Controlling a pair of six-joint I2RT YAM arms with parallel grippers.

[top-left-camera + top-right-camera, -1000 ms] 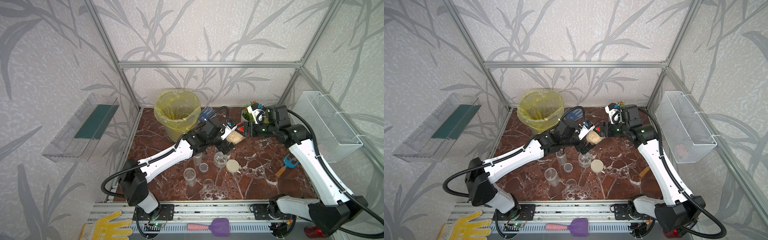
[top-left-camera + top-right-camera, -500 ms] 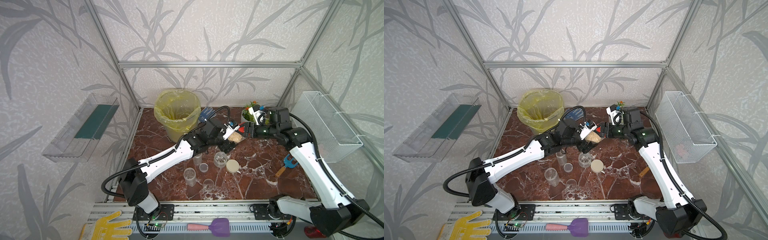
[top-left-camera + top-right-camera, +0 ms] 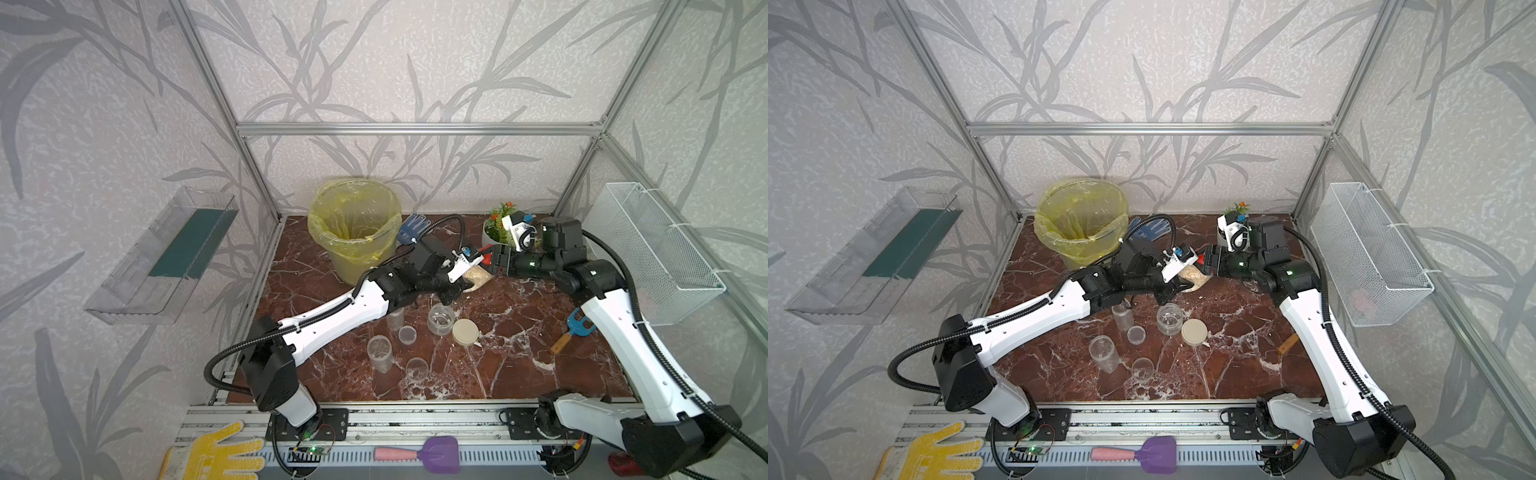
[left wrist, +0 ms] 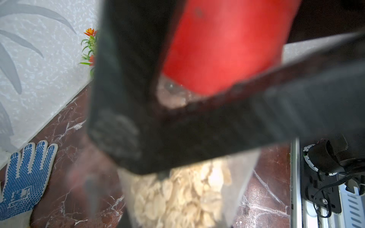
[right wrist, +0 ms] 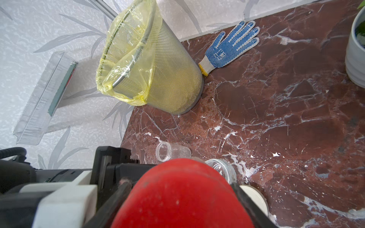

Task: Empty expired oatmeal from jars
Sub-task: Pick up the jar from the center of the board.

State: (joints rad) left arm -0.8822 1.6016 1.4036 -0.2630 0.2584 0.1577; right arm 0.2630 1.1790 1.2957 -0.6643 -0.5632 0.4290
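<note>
Left claw [image 3: 468,281] clamped on small clear jar [image 3: 478,276] of pale beige oatmeal flakes [image 4: 177,197]; right claw [image 3: 490,259] grips its round red cap [image 5: 181,197].

both top views look steeply down from high at the front over the whole bench [image 3: 519,374]. the wrist views sit very close to the red cap [image 4: 227,43], sharing it and the blue glove [image 5: 231,45].

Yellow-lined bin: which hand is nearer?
Left. The left hand, gripping the jar, sits nearer the bin; right hand, on the red cap, is farther, by the flower pot.
</note>
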